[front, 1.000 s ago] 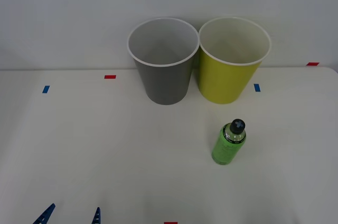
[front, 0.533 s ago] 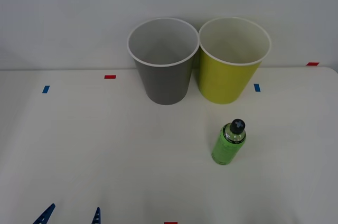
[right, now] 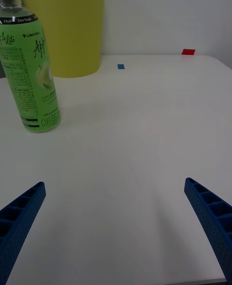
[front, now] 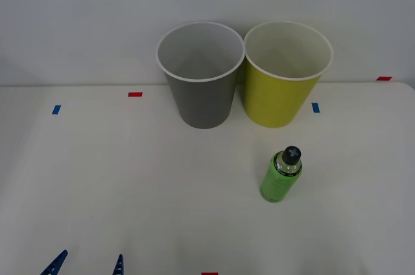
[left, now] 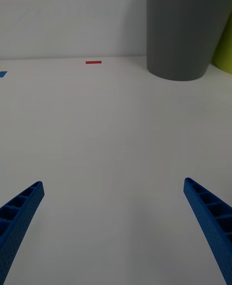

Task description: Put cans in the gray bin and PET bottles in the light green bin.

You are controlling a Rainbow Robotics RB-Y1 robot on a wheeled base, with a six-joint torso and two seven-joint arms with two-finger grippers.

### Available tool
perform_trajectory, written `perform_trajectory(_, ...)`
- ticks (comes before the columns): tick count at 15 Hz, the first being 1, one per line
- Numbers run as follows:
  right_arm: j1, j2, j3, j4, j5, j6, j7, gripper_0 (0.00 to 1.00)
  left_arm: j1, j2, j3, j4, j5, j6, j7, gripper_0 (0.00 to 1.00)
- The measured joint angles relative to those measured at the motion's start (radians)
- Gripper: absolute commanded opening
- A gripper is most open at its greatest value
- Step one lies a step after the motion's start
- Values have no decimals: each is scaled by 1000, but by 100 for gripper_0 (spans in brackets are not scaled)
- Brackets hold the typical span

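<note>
White table [front: 130, 178] runs back to a plain pale wall, with small red and blue tape marks scattered on it. At the far edge the gray bin [front: 200, 74] and green bin [front: 286, 72] stand upright side by side, rims almost touching. The bottle [front: 281, 175] stands capped and upright near the front of the green bin, well apart from both grippers. No grasp has begun; the task looks to be at its start. The next move probably calls for the right gripper [right: 116, 227], the closer one, to reach the bottle and close around its body, then lift it above the green bin's rim. Its fingers are spread wide with nothing between them, as are those of the left gripper [left: 113, 227], low at the near left of the table. The right wrist view shows the bottle's label print; the front view shows both bins look empty
</note>
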Motion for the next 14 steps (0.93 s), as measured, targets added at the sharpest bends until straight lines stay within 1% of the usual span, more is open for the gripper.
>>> perform_trajectory(3, -5, 0, -1, 5, 1, 4, 1, 100, 0, 0, 0, 0, 0, 0, 0, 100)
perform_trajectory(6, -52, -13, -10, 35, 3, 20, 9, 100, 0, 0, 0, 0, 0, 0, 0, 100)
perform_trajectory(11, -109, -73, 16, 37, -1, -27, 20, 100, 0, 0, 0, 0, 0, 0, 0, 100)
perform_trajectory(14, -166, -108, 47, 37, 17, -45, 24, 100, 0, 0, 0, 0, 0, 0, 0, 100)
